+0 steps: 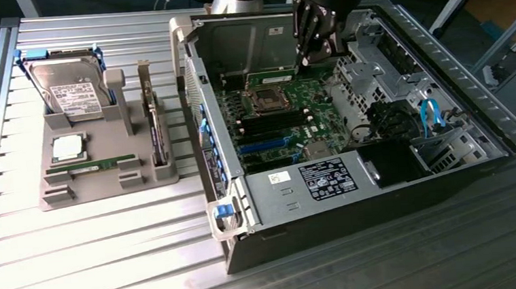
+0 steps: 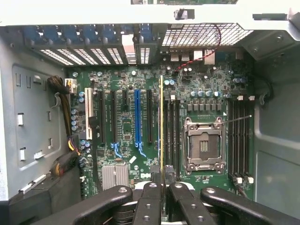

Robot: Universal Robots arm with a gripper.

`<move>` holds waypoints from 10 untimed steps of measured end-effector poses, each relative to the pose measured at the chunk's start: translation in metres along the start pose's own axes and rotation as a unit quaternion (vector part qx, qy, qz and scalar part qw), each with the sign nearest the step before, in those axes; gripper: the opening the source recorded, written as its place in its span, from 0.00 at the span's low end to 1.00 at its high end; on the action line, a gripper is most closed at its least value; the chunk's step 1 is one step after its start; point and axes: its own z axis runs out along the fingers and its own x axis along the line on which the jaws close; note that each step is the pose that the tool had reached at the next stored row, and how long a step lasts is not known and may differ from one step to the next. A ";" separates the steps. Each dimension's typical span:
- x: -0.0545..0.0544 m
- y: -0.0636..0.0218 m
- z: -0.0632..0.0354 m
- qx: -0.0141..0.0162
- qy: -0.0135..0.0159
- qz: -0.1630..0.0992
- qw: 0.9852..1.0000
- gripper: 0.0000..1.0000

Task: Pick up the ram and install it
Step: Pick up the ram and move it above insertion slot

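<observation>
My gripper [image 1: 317, 57] hangs inside the open computer case [image 1: 336, 214], above the green motherboard [image 1: 283, 109]. In the wrist view its dark fingers [image 2: 149, 197] are shut on the ram [image 2: 161, 126]. The ram appears edge-on as a thin yellowish strip running out from the gripper [image 2: 161, 185] over the board. It lines up beside the black memory slots [image 2: 172, 136], just off the empty processor socket [image 2: 203, 145]. It still seems to be above the slots; whether it touches them I cannot tell.
On the exterior view's left a grey holder [image 1: 106, 189] carries a hard drive [image 1: 71, 89], a square processor chip [image 1: 67, 147], another green stick [image 1: 91, 166] and an upright card [image 1: 155, 124]. Case walls, a drive cage [image 1: 372, 75] and cables [image 1: 430, 115] surround the board.
</observation>
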 end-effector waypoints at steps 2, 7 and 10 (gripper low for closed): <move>0.000 0.0000 0.0014 0.000 0.000 0.000 1.000 0.13; 0.000 0.0000 0.0049 0.000 0.000 0.000 1.000 0.13; 0.000 -0.0001 0.0111 0.000 0.000 0.000 1.000 0.13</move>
